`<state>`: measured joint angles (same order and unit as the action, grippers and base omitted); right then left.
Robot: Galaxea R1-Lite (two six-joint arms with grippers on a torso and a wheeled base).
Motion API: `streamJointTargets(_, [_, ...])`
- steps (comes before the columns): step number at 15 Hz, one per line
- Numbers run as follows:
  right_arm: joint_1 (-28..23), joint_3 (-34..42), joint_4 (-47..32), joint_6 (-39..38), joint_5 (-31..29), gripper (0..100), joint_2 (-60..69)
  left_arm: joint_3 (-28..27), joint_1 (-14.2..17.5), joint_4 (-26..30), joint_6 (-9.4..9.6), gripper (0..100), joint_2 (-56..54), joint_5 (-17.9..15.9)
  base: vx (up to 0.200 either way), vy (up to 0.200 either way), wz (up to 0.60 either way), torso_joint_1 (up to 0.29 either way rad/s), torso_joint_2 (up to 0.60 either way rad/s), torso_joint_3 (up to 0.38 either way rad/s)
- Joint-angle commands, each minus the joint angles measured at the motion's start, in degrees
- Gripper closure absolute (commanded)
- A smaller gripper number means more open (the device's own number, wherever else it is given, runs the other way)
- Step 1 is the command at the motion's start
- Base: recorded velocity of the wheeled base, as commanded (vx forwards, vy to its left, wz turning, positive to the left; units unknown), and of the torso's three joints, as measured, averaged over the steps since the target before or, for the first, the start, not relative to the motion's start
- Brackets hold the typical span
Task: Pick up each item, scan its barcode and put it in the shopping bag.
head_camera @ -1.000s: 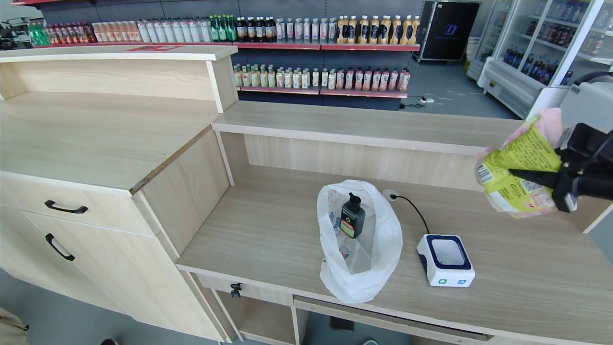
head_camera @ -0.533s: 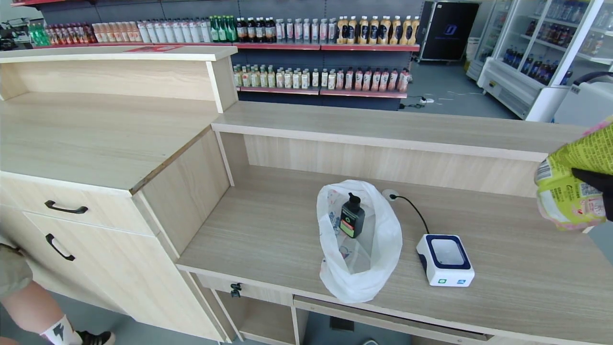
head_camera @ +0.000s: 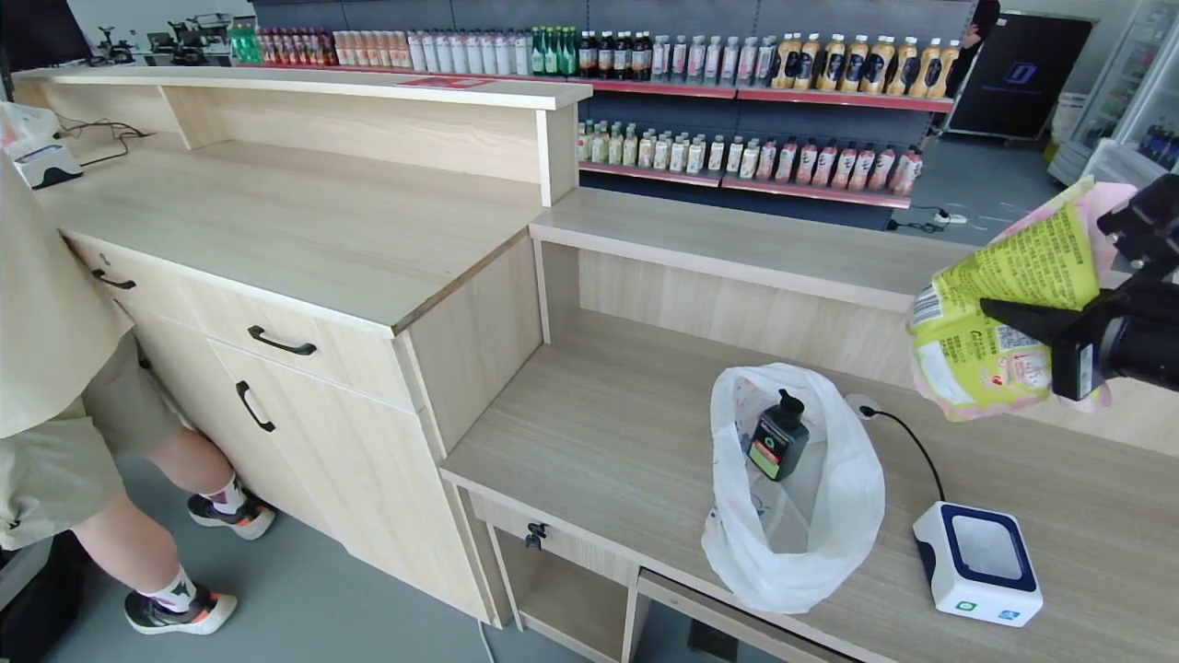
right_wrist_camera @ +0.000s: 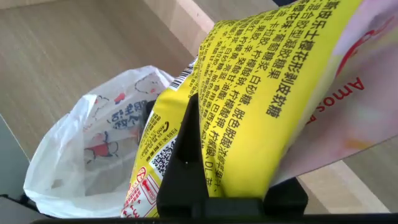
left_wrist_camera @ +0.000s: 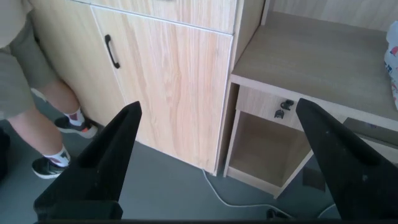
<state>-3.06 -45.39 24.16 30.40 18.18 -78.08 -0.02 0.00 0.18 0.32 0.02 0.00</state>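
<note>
1. Right gripper (head_camera: 1032,331), fingers clamped on the yellow snack packet (head_camera: 990,276), hangs above and right of the shopping bag (head_camera: 829,543).
2. Left gripper (left_wrist_camera: 219,106) has its fingers wide apart.
3. A pump bottle (head_camera: 778,442) sits inside the bag.

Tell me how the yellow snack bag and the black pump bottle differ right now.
The snack bag is held in the air by the right claw; the pump bottle sits inside the white shopping bag on the counter. The snack bag is a soft yellow and pink pouch; the pump bottle is dark and rigid, with a red and green label. Both carry printed labels.
</note>
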Motion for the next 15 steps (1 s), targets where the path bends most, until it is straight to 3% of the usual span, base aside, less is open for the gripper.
streamJointTargets(1, [3.76,-0.84,-0.61,-0.87,0.98,100,-7.61,0.02,0.0,-0.01,0.03,0,-0.02,0.0,0.0,0.0,0.0,0.0,0.0,0.0])
streamJointTargets(3, [3.85,0.03,-6.76,-1.93,1.69,100,-9.55,0.02,0.0,-0.01,-0.05,0,-0.02,0.0,0.0,0.0,0.0,0.0,0.0,0.0])
streamJointTargets(5, [4.03,-0.41,-13.35,-5.09,6.35,100,-9.81,0.02,0.0,-0.01,0.03,0,-0.02,0.0,0.0,0.0,0.0,0.0,0.0,0.0])
streamJointTargets(7, [4.03,0.3,-13.35,-3.86,9.77,100,-11.57,0.02,0.0,-0.01,0.03,0,-0.02,0.0,0.0,0.0,0.0,0.0,0.0,0.0])
streamJointTargets(10, [3.68,2.14,-12.3,-0.08,9.86,100,-14.47,0.02,0.0,-0.01,-0.05,0,-0.02,0.0,0.0,0.0,0.0,0.0,0.0,0.0])
streamJointTargets(13, [3.68,4.34,-6.85,1.76,10.65,100,-17.98,0.02,0.0,-0.01,0.03,0,-0.02,0.0,0.0,0.0,0.0,0.0,0.0,0.0])
streamJointTargets(15, [3.68,4.43,-4.12,3.7,14.34,100,-20.71,0.02,0.0,-0.01,0.03,0,-0.02,0.0,0.0,0.0,0.0,0.0,0.0,0.0])
